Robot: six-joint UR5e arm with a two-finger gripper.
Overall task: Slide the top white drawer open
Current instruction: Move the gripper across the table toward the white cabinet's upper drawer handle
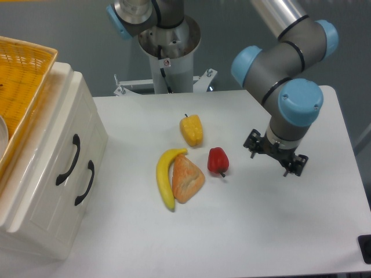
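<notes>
Top drawer (55, 152): glossy cream plastic, panelled front, one curved black handle (67, 160); it sits closed in the cabinet (40, 220) at the table's (243, 231) left edge, above the lower drawer (78, 191). A yellow wicker basket (20, 87) on top is cut off by the frame. Mid-table lie a banana (165, 178), bread wedge (185, 178), yellow pepper (192, 130) and red pepper (218, 160). The gripper (276, 156) hangs wrist-down right of the red pepper, well apart from the drawer; its fingers are spread wide open.
</notes>
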